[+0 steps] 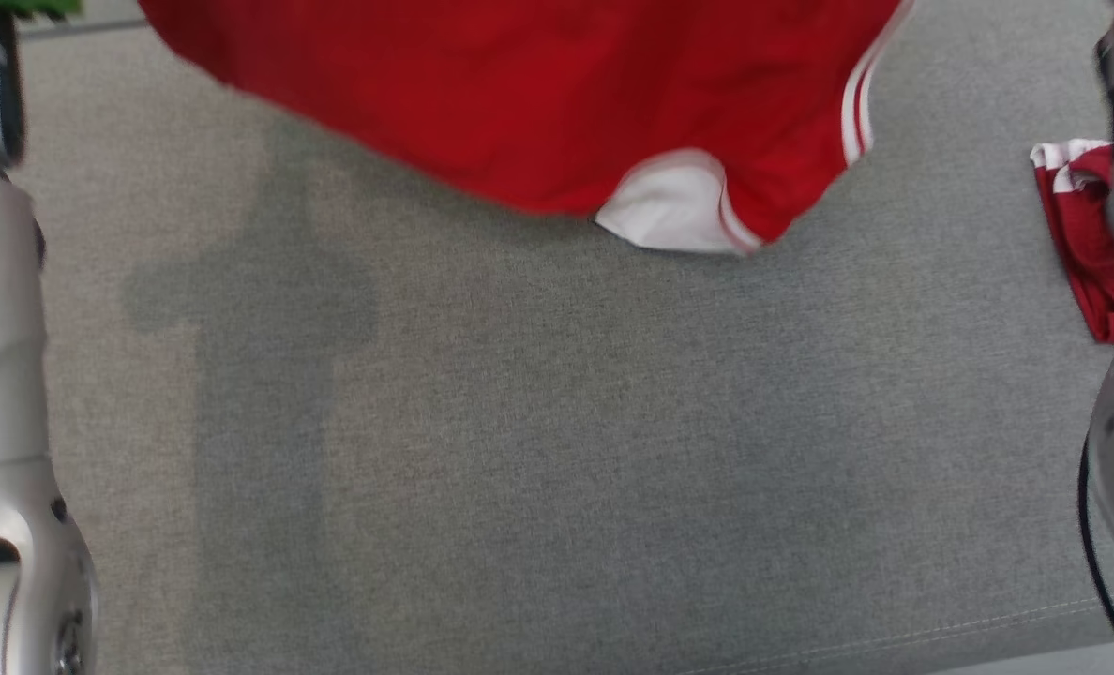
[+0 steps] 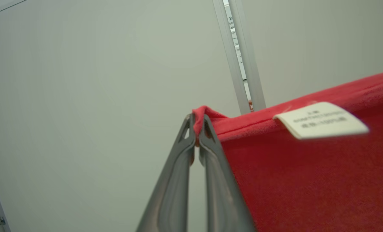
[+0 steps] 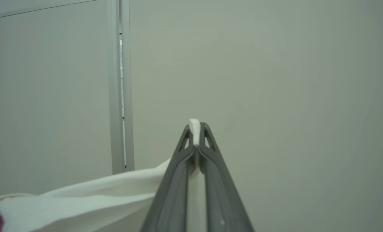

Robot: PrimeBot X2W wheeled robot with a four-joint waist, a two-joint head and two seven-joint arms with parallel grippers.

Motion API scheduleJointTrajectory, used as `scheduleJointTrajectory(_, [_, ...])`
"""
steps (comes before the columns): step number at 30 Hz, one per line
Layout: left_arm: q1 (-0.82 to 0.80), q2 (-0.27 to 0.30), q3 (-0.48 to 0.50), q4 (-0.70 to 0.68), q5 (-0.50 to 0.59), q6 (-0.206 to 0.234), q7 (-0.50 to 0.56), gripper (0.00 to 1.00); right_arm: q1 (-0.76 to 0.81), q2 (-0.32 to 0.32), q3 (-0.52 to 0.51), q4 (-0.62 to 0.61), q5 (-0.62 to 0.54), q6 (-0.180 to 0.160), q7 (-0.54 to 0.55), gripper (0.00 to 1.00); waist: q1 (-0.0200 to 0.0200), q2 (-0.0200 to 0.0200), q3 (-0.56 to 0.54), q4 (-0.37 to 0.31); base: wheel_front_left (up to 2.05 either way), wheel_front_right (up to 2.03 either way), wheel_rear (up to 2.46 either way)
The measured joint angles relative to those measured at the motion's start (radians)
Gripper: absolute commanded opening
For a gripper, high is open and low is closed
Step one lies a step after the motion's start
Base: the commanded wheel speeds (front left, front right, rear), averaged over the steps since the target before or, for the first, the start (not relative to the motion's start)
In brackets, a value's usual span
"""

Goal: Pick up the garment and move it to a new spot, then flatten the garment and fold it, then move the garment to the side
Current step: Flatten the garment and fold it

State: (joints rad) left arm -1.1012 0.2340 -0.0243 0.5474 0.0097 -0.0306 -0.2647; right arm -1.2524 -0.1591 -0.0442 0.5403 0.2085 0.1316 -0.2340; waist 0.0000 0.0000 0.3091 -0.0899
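While your left fingers (image 2: 175, 174) pinched the garment (image 1: 538, 94) by its red hem and your right fingers (image 3: 175, 180) its white edge, grey bench (image 1: 557, 450) spread below.

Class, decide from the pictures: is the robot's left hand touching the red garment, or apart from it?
Touching. The left wrist view shows the left hand shut on a pinch of the red garment at its top edge.

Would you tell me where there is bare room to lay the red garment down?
The grey surface is bare across its middle, from the hanging garment down to the near seam. The right edge is crowded by a crumpled red cloth.
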Motion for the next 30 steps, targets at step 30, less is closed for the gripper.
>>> scheduleJointTrajectory(30, [0.455, -0.133, 0.079, -0.02, -0.09, 0.078, 0.0, 0.0, 0.584, 0.012, -0.089, -0.15, 0.105, 0.001, -0.027, 0.0, 0.0001, 0.0, 0.225, -0.004, 0.0, 0.0, 0.0])
